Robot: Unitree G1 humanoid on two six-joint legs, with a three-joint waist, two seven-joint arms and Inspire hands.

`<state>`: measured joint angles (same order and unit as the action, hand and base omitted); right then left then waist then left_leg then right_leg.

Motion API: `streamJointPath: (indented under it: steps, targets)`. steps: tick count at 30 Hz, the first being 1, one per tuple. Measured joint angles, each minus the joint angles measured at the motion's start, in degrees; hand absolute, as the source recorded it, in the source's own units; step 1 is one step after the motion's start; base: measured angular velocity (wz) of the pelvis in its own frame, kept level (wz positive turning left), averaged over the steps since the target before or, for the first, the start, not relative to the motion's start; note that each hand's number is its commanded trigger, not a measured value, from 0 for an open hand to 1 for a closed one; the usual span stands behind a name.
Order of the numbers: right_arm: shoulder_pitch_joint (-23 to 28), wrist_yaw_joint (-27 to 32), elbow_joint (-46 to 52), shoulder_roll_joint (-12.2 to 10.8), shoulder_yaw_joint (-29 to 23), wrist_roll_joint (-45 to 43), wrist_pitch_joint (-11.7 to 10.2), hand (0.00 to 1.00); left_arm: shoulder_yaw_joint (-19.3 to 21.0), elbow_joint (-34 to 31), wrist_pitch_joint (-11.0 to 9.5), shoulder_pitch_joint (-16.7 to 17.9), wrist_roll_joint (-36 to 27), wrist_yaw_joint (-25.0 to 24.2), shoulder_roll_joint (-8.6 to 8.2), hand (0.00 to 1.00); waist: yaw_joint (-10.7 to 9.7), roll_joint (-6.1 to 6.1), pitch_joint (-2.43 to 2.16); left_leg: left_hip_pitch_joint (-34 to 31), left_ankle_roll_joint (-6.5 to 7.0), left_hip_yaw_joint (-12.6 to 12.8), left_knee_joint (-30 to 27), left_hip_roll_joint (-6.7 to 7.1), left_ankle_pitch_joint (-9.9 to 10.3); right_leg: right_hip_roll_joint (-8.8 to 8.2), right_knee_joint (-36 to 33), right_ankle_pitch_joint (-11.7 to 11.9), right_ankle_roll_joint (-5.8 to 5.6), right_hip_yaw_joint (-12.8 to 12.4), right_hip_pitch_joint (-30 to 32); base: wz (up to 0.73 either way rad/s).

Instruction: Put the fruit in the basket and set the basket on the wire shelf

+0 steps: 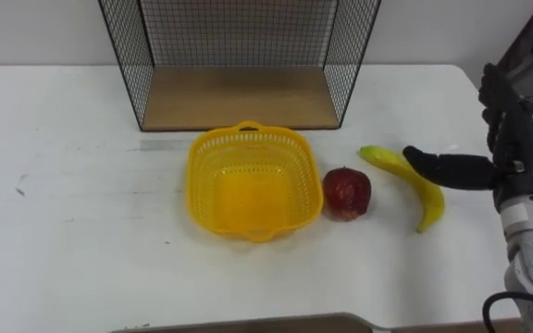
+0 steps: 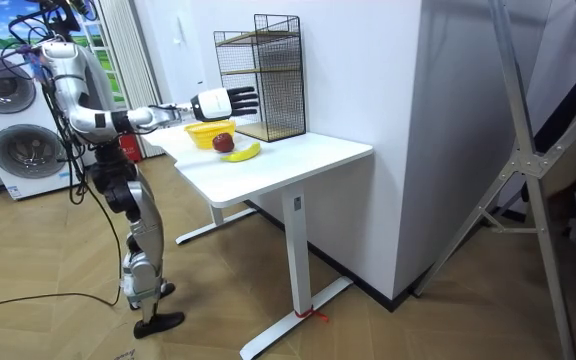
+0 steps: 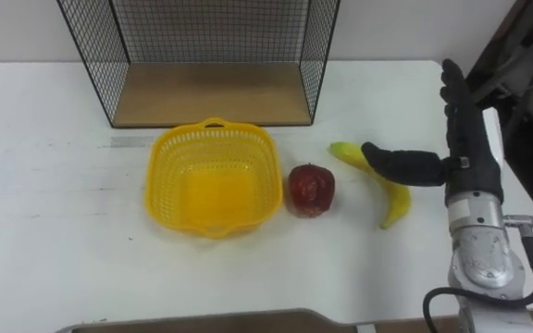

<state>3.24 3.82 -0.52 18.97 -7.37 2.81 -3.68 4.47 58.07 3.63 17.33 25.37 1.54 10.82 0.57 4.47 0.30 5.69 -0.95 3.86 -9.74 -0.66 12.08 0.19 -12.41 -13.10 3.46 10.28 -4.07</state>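
The white bench carries everything, its top bare but for a few faint scuffs towards the left. Against the pale wall at the back stands the wire shelf, a black mesh cage open at the front, with a wooden board as its floor. Just in front of that opening sits the yellow basket, upright, with nothing in it and apart from the shelf. The fruit lies outside it on the bench: the red apple is just beside the basket's right wall, and the banana lies a little further right, slanting from its upper end near the apple down to the right. The right hand comes in from the right edge, its fingers held straight and released, pointing towards the back of the bench and grasping nothing, while the thumb sticks out to the left and crosses over the middle of the banana. The room view shows this hand raised above the bench top rather than resting on it, at the end of an arm stretched forward from the robot, which stands upright at the bench's long front side on a wooden floor. Behind it are two stacked washing machines, and a metal frame stands by the white wall at the room view's right.
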Motion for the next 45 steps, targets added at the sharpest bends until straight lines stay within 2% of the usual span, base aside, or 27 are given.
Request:
streamJointPath:
  steps: [4, 12, 17, 21, 23, 29, 34, 38, 41, 45]
  targets:
    - [0.0, -2.3, 0.0, 0.1, 1.9, -1.1, 0.0, 0.0, -0.5, 0.0, 0.0, -0.3, 0.0, 0.0, 0.1, 0.0, 0.0, 0.88, 0.09, 0.0, 0.0, 0.0, 0.0, -0.07, 0.0, 0.08, -0.1, 0.0, 0.01, 0.0, -0.3, 0.0]
    - [0.0, -6.6, 0.0, 0.2, 3.8, -3.1, 0.0, 0.0, -1.3, 0.0, 0.0, -1.1, 0.0, -0.9, 0.31, 0.0, 0.1, 1.53, -0.05, 0.0, 0.0, 0.0, 0.0, -0.07, 0.0, 0.03, -0.1, 0.1, 0.01, 0.0, -0.2, 0.0]
    - [0.0, -8.4, 0.0, 0.9, 4.1, -3.2, 0.1, 0.0, -1.3, 0.0, 0.1, -1.4, 0.0, -1.0, 0.65, 0.0, 0.7, 1.48, -0.02, 0.0, 0.0, 0.1, -0.1, -0.13, 0.0, 0.03, -0.1, 0.2, 0.05, 0.1, -0.2, 0.0]
    - [0.0, -10.4, 0.0, 0.9, 5.3, -5.8, 0.1, 0.0, -1.3, 0.1, 0.1, -1.6, 0.0, -1.2, 0.91, 0.0, 1.3, 1.01, 0.24, -0.3, 0.0, 0.3, -1.1, -0.12, 0.0, -0.02, 0.0, 0.2, 0.08, 0.1, -0.2, 0.0]
    - [0.0, -11.1, 0.0, 0.9, 6.3, -6.6, 0.1, 0.0, -1.4, 0.1, 0.1, -2.0, 0.0, -1.6, 0.97, 0.0, 1.3, 1.03, 0.21, -1.1, 0.0, 0.3, -1.7, -0.12, 0.0, -0.05, 0.0, 0.3, 0.13, 0.2, 0.1, 0.05]
    - [0.0, -13.5, -0.1, 0.9, 8.6, -9.5, 0.1, 0.0, -2.6, 0.1, 0.0, -2.8, 0.0, -2.3, 1.0, 0.0, 1.5, 0.12, 0.27, -1.4, 0.0, 0.2, -2.0, -0.09, 0.0, -0.05, 0.0, 0.4, 0.13, 0.1, 0.4, 0.0]
    - [0.0, -14.8, -0.1, 0.9, 8.7, -10.1, 0.1, 0.0, -2.6, 0.1, 0.0, -2.8, 0.0, -2.3, 1.0, 0.0, 1.6, -0.54, -0.09, -1.2, 0.0, 0.2, -1.9, -0.09, 0.0, -0.03, 0.1, 0.4, 0.13, 0.0, 0.2, 0.0]
    - [0.0, -15.4, -0.4, 0.9, 8.8, -10.2, 0.2, 0.0, -3.2, 0.1, 0.0, -3.4, 0.0, -2.3, 1.01, 0.0, 1.7, -0.4, -0.16, -1.2, 0.0, 0.1, -1.8, -0.09, 0.0, -0.01, 0.2, 0.4, 0.14, 0.0, 0.1, 0.0]
    - [0.0, -15.9, -0.4, 0.9, 9.4, -10.7, 1.0, 0.0, -3.5, 0.1, 0.0, -4.1, 0.2, -2.3, 1.21, 0.0, 1.7, 0.03, -0.29, -1.4, 0.0, -0.2, -1.8, -0.1, 0.0, 0.01, 0.1, 0.4, 0.14, 0.1, 0.1, 0.0]
    - [0.0, -16.0, -0.5, 0.9, 10.9, -12.1, 1.3, 0.0, -3.6, 1.2, -0.1, -5.1, 0.2, -2.2, 1.23, 0.0, 1.9, 0.54, 0.04, -1.4, 0.0, -0.3, -1.7, -0.11, 0.0, -0.01, -0.1, 0.4, 0.14, 0.3, 0.1, 0.0]
